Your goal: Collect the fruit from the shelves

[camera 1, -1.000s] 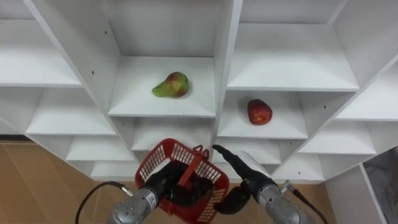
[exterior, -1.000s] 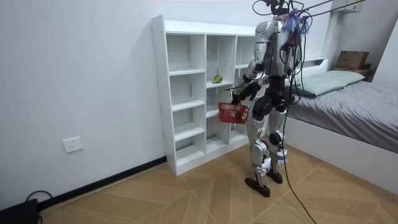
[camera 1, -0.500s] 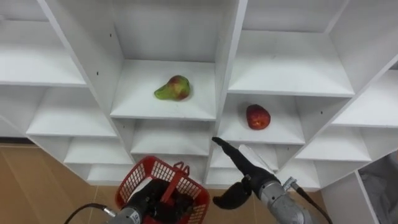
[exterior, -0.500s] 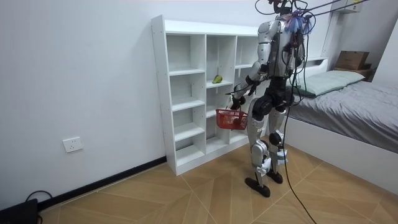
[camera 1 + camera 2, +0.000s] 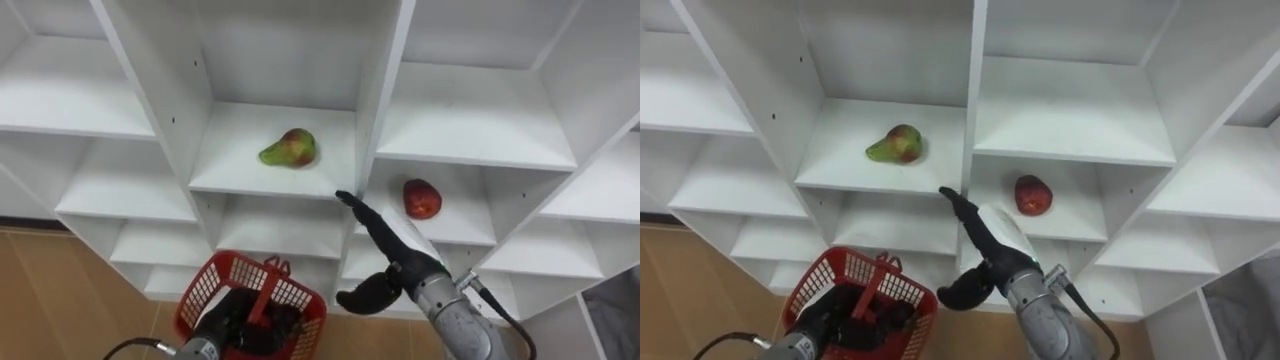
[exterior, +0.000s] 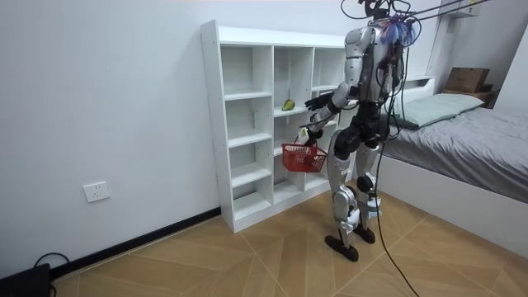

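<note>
- Stands facing the white closet (image 6: 247, 124), close enough to reach its middle shelves.
- Holds the red basket (image 5: 200, 292) low in front, left hand (image 5: 228, 330) curled round its handle, likely so picked fruit can drop straight in.
- Stretches the right hand (image 5: 392, 262) upward, fingers straight, thumb spread, holding nothing, tips near the shelf edge between the two fruits.
- Leaves both uncollected: pear (image 5: 290, 149) in the centre compartment, red apple (image 5: 422, 198) in the compartment to its right, slightly lower.
- Looks like preparation for a grasp; cannot tell on which fruit.
</note>
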Available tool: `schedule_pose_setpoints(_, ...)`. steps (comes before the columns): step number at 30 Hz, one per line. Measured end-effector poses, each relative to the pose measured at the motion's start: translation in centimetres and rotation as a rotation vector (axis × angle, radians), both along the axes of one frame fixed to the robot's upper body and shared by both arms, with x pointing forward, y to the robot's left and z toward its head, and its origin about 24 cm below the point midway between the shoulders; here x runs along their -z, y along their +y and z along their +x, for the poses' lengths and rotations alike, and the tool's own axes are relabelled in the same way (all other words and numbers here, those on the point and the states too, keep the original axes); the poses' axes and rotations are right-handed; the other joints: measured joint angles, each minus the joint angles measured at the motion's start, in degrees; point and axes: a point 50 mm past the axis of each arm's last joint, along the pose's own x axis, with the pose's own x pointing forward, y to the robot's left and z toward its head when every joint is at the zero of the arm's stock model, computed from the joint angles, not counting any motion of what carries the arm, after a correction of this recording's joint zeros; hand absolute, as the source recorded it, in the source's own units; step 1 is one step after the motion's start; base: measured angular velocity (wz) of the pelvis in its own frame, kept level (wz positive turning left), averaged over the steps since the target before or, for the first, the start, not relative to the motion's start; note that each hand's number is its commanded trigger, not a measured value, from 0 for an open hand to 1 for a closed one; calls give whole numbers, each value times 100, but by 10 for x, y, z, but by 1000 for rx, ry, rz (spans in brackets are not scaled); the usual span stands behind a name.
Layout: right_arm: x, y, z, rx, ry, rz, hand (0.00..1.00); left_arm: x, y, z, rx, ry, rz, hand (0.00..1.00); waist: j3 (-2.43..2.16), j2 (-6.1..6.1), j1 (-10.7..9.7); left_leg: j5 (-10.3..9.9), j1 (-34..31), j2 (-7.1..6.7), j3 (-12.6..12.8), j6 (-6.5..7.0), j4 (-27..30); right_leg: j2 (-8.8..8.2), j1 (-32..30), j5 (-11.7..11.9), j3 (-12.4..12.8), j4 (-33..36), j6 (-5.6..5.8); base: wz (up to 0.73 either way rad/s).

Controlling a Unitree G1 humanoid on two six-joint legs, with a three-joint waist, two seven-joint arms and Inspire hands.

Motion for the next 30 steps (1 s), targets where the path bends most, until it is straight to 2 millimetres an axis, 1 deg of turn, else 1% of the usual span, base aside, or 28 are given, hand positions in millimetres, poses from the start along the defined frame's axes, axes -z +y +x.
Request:
schedule_pose_setpoints(2,-4,1,1,-7,-13,6,0,1,0,-3,-13,4,-3,100,-1,-15,39,0,21,-4,-24,0,-7,-2,40,0,-18,-5,0,4)
schedule_pose_setpoints(3,-8,3,2,-14,-28,11,0,0,1,-3,-15,-1,-2,100,5,-47,61,0,6,-6,-35,0,-8,-3,40,0,-35,-9,1,6)
schedule_pose_setpoints(5,-14,4,3,-28,-44,17,0,-1,3,-2,-26,-10,-5,100,-14,-110,97,2,-23,-14,-85,-4,-4,-4,46,0,-67,-36,1,9)
schedule_pose_setpoints(8,-27,8,6,-44,-92,42,0,-2,7,-2,-48,-12,-4,100,7,-198,170,9,22,-11,-130,-14,-3,-1,132,0,-118,-63,0,10)
schedule_pose_setpoints(10,-36,11,10,-57,-130,53,0,-3,9,-1,-58,-16,-4,100,35,-258,174,10,25,-17,-199,-16,12,-9,171,0,-176,-72,0,14)
schedule_pose_setpoints(12,-38,12,12,-60,-139,57,0,-3,9,-1,-58,-15,-5,100,27,-289,176,10,28,-28,-261,-15,21,-17,200,0,-210,-76,0,15)
schedule_pose_setpoints(13,-39,14,13,-62,-143,60,0,-3,9,-1,-58,-17,-5,100,21,-304,233,10,30,-30,-265,-15,16,-25,202,0,-228,-73,0,8)
schedule_pose_setpoints(16,-41,15,15,-65,-156,62,0,-7,8,3,-48,-40,-4,100,27,-343,293,11,5,-38,-300,-14,25,-32,197,0,-313,-75,1,6)
schedule_pose_setpoints(17,-42,16,16,-66,-160,62,0,-8,8,4,-43,-49,-2,100,29,-354,299,11,-3,-39,-311,-14,24,-32,196,0,-318,-77,1,9)
schedule_pose_setpoints(19,-46,16,19,-68,-179,63,0,-14,8,9,-40,-77,-11,100,22,-382,401,11,0,-36,-313,-14,-1,-27,197,-1,-319,-77,1,0)
schedule_pose_setpoints(23,-52,18,24,-73,-207,61,0,-17,6,12,-33,-98,-19,100,10,-409,462,11,8,-34,-314,-14,2,-26,200,-1,-329,-77,1,0)
schedule_pose_setpoints(25,-58,19,26,-79,-232,65,0,-17,6,12,-30,-96,-22,100,17,-432,464,11,8,-34,-317,-13,-2,-25,200,-1,-333,-78,1,0)
schedule_pose_setpoints(27,-60,20,26,-80,-244,71,0,-17,6,12,-27,-95,-23,100,20,-457,494,11,12,-31,-318,-13,-4,-28,204,-1,-332,-78,1,0)
schedule_pose_setpoints(30,-61,20,27,-76,-252,72,0,-17,5,12,-27,-95,-26,100,39,-491,524,11,20,-32,-318,-13,-3,-48,206,-1,-321,-79,1,0)
